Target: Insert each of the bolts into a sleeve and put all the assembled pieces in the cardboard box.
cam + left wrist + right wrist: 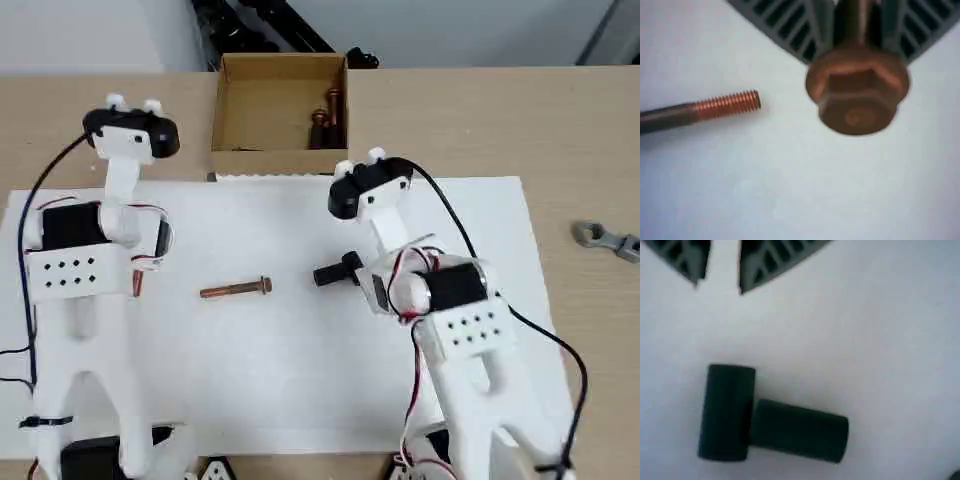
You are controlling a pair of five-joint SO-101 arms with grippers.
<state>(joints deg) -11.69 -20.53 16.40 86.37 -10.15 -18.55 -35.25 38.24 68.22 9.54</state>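
Pinching a bolt (857, 92), left fingers (775, 22) close; right fingers (765, 260) stand slightly apart.

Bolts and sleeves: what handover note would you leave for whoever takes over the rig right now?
Left gripper: shut on a bolt.
Right gripper: open, near two touching sleeves on the white sheet.
A second bolt lies loose on the sheet.
Done: pieces that look assembled are in the cardboard box.
Left: sleeve both bolts, then box them.
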